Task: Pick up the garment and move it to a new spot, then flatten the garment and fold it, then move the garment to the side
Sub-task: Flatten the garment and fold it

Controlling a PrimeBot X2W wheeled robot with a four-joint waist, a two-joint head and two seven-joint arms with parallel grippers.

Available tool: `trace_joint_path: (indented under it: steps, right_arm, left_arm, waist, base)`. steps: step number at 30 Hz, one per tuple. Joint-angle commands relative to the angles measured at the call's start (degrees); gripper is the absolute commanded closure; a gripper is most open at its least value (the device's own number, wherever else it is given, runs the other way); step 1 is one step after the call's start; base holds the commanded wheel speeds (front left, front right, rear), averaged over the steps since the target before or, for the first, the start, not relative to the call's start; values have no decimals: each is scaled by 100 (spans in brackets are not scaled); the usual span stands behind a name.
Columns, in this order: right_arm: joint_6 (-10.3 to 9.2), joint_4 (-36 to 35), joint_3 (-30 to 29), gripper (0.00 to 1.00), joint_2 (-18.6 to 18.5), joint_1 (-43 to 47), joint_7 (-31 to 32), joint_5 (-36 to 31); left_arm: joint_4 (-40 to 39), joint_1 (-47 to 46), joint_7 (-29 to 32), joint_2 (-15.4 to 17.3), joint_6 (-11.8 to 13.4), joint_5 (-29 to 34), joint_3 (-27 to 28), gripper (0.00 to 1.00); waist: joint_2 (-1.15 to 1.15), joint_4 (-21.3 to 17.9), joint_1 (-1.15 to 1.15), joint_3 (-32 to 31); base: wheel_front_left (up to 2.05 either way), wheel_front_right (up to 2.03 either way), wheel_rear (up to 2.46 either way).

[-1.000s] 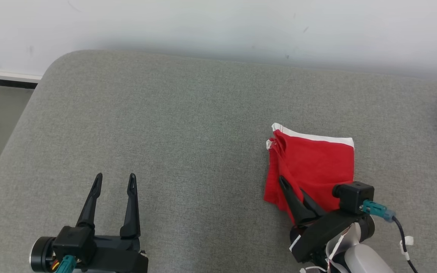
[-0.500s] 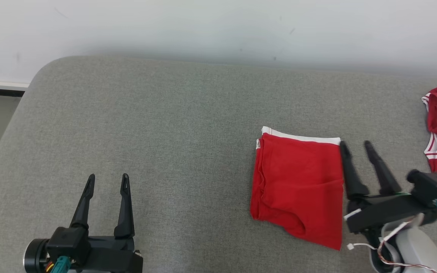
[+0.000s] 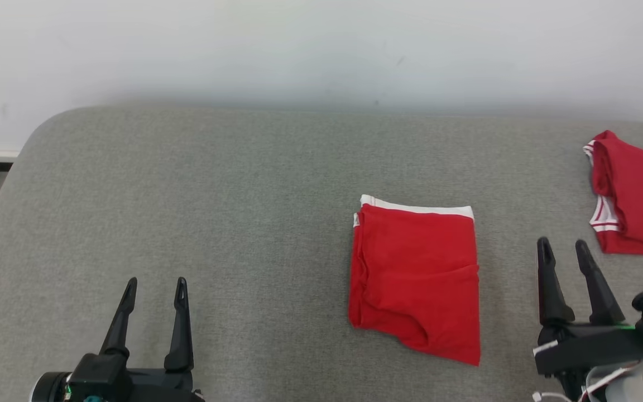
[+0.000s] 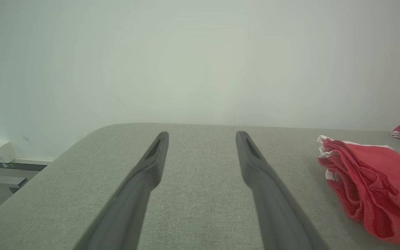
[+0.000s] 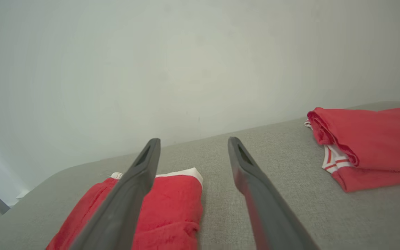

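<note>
Garment [image 3: 415,279] lies folded (looks finished), so right gripper [image 3: 561,243] beside it, left gripper [image 3: 156,281] farther off, stand spread, empty.

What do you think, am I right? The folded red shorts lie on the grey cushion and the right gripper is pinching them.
Not quite. The folded red shorts lie on the grey cushion, but the right gripper is not pinching them: it is open, apart from them, as the head view shows.

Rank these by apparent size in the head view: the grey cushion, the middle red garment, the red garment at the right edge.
1. Cushion
2. Middle garment
3. Right-edge garment, smallest as seen, but the frame cuts it off, so its full size is unsure.
</note>
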Motion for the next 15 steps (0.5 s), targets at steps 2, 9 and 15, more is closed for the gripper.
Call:
trace_joint_path:
  steps: [2,9,15]
  right_arm:
    - [-17,-126,14,0,23,250,-33,-81]
    - [-17,-357,-32,0,108,597,-41,-140]
    - [-17,-510,-62,0,69,902,-27,-343]
  left_arm:
    - [-19,116,-16,-3,-34,82,32,0]
    - [13,188,-16,-3,-91,170,60,0]
    - [95,280,-16,4,-148,244,36,0]
  waist:
    - [0,-182,0,-133]
    - [0,-385,0,-268]
    - [0,-502,0,-402]
  base:
    - [0,0,0]
    - [0,0,0]
    - [0,0,0]
